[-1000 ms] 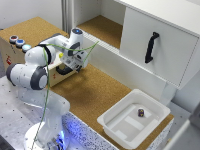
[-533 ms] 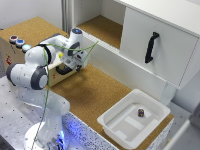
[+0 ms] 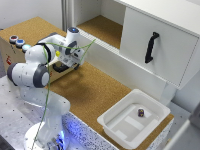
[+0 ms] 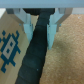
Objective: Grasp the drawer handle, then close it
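Two gripper point(image 4: 39, 34) fingers closed, black drawer handle point(image 4: 36, 57) between them, drawer point(image 4: 11, 47) plywood beside

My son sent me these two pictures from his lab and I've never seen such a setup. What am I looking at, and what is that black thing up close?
The white jointed machine is a robot arm. One picture is taken from a camera off to the side and shows the whole scene. The other comes from a camera on the arm's wrist, looking down past its gripper, the two-fingered hand.

The black thing is the drawer handle, fixed to a plywood drawer. The fingers stand on either side of it and squeeze it.

Also in the side picture: a cork worktop, a wooden box with coloured buttons, a white tray holding a small dark object, and a white cabinet door with its own black handle.
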Controlling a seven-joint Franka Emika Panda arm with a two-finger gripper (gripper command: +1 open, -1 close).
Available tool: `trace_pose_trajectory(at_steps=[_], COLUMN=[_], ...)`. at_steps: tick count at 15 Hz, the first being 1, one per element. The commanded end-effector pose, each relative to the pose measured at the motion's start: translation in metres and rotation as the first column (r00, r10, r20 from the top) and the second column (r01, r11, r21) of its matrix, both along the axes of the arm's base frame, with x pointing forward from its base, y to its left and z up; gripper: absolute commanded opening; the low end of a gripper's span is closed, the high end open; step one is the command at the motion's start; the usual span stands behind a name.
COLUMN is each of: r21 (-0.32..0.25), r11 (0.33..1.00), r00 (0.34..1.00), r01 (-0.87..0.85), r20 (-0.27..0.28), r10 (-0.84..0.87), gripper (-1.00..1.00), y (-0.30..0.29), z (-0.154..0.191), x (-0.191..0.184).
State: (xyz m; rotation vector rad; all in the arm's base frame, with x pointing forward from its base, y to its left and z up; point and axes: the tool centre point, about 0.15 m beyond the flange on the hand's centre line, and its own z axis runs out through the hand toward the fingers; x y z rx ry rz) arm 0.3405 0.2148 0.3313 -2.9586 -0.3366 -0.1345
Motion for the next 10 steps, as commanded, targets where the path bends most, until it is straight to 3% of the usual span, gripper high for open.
trace_pose_trajectory(at_steps=[1,5,9,10], r21=[-0.021,0.056,0.052,0.057], r11=[0.996,0.994,0.989,0.986], r00=[0.994,0.993,0.989,0.987], r01=[-0.088,-0.093,-0.140,-0.156], r20=[-0.063,-0.070,-0.035,-0.040], r10=[0.087,0.097,0.142,0.158], gripper=[-1.00,-1.00,-1.00,1.00], y=[0.068,0.105,0.134,0.140], z=[-0.019,-0.010,0.005,0.006], x=[0.021,0.024,0.023,0.021])
